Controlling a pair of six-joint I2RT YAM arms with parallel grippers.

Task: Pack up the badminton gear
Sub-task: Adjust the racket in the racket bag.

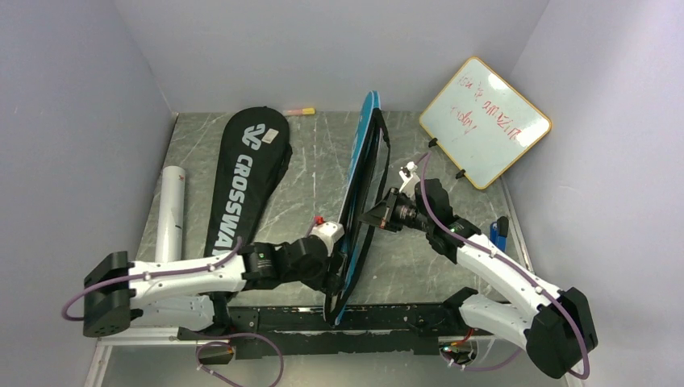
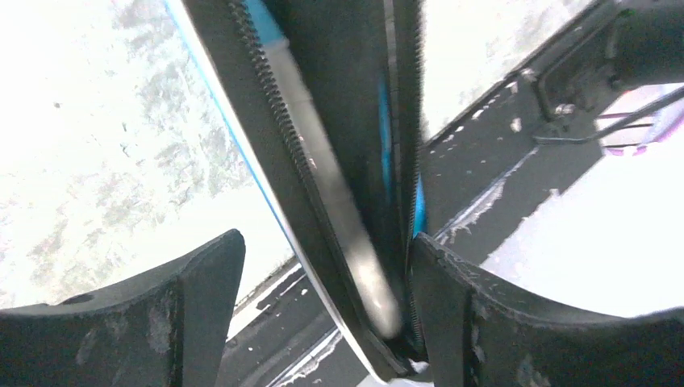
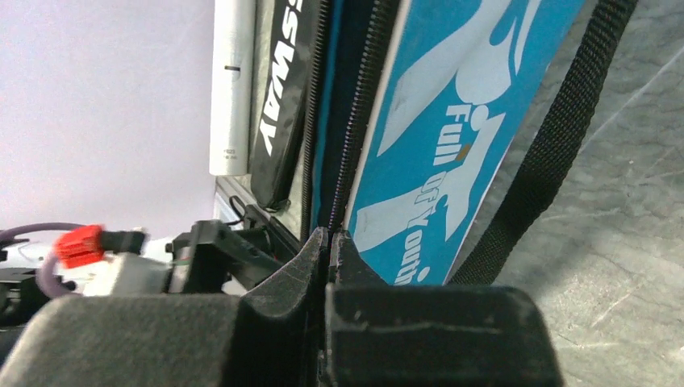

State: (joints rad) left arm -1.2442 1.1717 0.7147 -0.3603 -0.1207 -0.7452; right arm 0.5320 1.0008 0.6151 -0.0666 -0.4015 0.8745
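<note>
Blue bag (image 1: pixel 360 173) is held on edge mid-table. Right gripper (image 3: pixel 329 238) is pinched shut on its zipper edge; left gripper (image 2: pixel 323 258) is spread wide around the lower end. Closing step is judged underway; the open zipper must be gripped next.

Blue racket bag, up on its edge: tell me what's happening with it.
Both arms are on the blue bag, which stands on edge between them. The right gripper is shut on its zipper edge; the left gripper has open jaws straddling its near end. The black bag lies flat to the left, beside a white tube.
</note>
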